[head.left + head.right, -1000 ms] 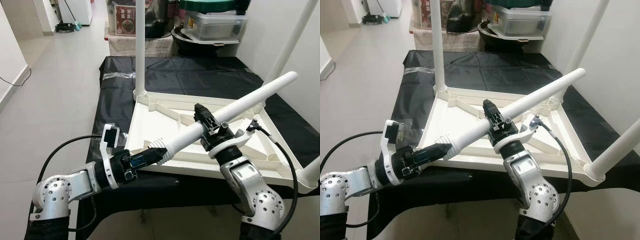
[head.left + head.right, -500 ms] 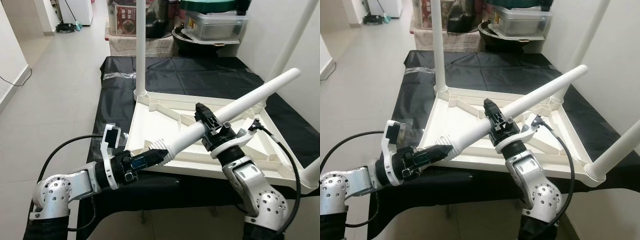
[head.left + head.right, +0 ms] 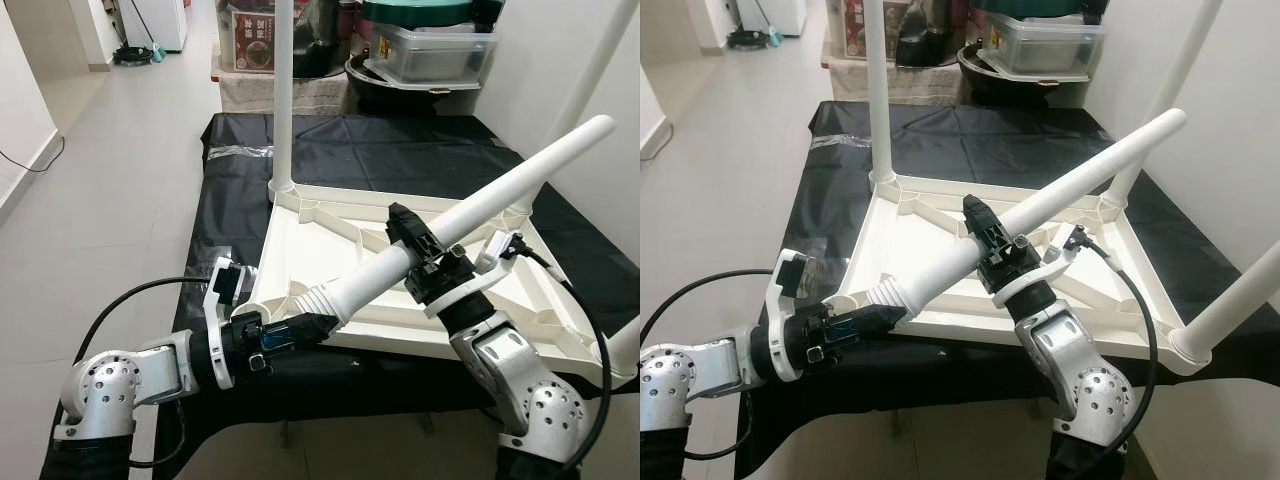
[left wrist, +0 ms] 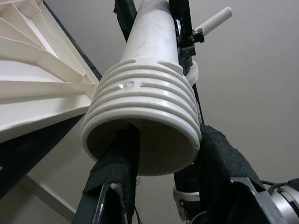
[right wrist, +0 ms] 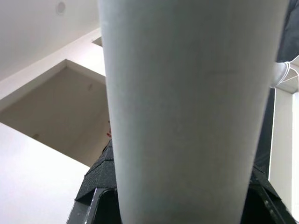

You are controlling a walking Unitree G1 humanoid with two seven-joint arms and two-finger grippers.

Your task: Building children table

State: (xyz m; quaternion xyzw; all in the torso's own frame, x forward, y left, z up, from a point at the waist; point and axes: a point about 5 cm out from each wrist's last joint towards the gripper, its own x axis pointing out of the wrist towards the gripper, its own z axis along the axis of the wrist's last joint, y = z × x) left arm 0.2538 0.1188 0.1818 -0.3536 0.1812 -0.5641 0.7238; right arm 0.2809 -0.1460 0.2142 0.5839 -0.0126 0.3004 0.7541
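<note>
Table leg [image 3: 470, 212]: held slanted above the upturned tabletop [image 3: 320, 240]; mid-shaft clamped by the right gripper [image 3: 425, 262], ribbed threaded end pinched, one finger inside the bore, by the left gripper [image 3: 318, 322], apparently so it can be steered toward the empty near-left corner socket

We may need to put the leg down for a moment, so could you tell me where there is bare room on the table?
The black cloth behind the tabletop is bare, as is the strip along its left side. The near edge is crowded by both claws, left and right, holding the leg.
</note>
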